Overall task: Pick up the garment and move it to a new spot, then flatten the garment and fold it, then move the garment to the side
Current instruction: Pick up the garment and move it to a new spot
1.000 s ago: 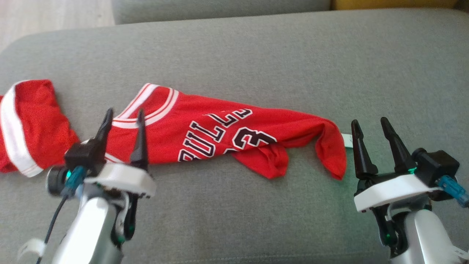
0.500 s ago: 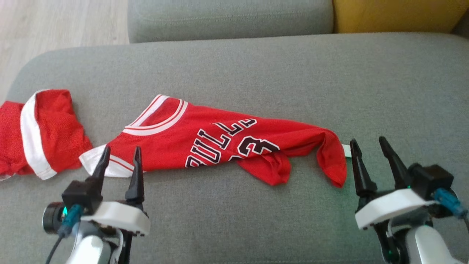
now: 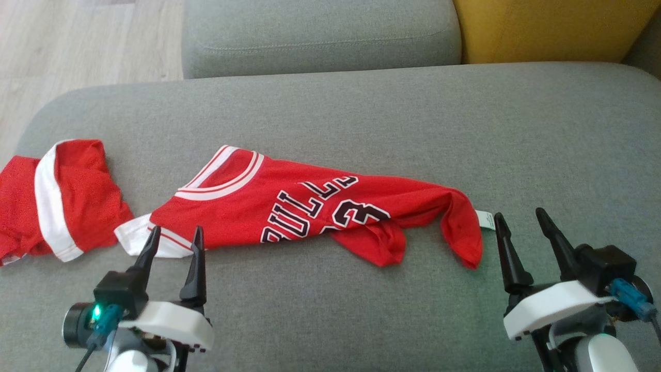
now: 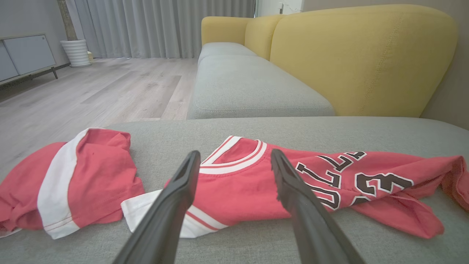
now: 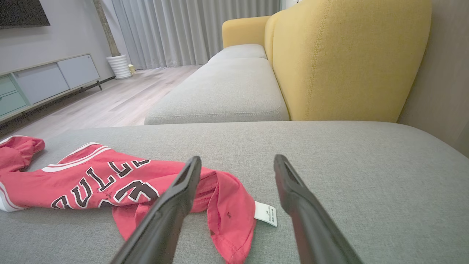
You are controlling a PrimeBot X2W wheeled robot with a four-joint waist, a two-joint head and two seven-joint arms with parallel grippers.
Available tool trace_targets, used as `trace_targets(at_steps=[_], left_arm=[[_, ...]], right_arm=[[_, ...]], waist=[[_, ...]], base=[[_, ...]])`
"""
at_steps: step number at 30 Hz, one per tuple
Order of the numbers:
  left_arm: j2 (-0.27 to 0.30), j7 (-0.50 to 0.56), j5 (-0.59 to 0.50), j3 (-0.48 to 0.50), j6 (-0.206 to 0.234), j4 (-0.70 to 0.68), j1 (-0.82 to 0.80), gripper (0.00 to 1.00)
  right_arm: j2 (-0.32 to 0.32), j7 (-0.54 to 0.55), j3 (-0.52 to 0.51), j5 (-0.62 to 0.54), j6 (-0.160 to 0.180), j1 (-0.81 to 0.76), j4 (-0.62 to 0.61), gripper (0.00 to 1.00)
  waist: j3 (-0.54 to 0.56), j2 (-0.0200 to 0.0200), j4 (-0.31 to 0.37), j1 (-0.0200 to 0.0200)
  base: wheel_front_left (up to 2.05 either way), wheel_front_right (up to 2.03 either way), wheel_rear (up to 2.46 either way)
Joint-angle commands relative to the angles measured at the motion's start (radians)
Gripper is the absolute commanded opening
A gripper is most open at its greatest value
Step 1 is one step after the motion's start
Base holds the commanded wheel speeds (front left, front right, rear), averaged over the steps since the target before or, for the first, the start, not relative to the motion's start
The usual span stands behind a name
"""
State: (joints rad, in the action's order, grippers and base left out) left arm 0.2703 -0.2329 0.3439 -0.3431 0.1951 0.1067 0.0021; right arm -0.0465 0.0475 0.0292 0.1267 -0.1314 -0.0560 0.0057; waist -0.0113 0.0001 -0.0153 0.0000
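**Jersey stretched between two open, empty grippers**

The grey seat cushion (image 3: 361, 113) carries the red jersey (image 3: 310, 206), which lies rumpled and lengthwise across its near half, collar toward the left. Red shorts (image 3: 67, 201) sit bunched near the cushion's left end, just beside the jersey's white-trimmed shoulder. The left gripper (image 3: 176, 228), jaws spread wide and holding nothing, points at that shoulder. The right gripper (image 3: 518, 212), equally wide and empty, stands just right of the jersey's white label (image 3: 484, 218).

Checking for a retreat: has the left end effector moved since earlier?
Yes. The left end effector drew back from the collar of the red basketball jersey to its near edge.
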Motion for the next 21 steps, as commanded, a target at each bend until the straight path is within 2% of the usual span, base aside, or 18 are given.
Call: trace_targets(at_steps=[1, 21], left_arm=[[0.025, -0.001, -0.008, 0.036, 0.007, -0.032, -0.032, 1.0], [0.026, 0.005, 0.003, 0.027, 0.025, -0.035, -0.034, 1.0]], right_arm=[[-0.004, 0.002, 0.022, -0.007, 0.001, 0.015, -0.041, 1.0], [-0.004, 0.004, 0.03, 0.022, 0.001, 0.01, -0.031, 1.0]], waist=[[0.002, -0.0001, -0.001, 0.0], [0.008, -0.0001, -0.006, 0.0]], base=[[0.0, 0.0, 0.0], [0.0, 0.0, 0.0]])
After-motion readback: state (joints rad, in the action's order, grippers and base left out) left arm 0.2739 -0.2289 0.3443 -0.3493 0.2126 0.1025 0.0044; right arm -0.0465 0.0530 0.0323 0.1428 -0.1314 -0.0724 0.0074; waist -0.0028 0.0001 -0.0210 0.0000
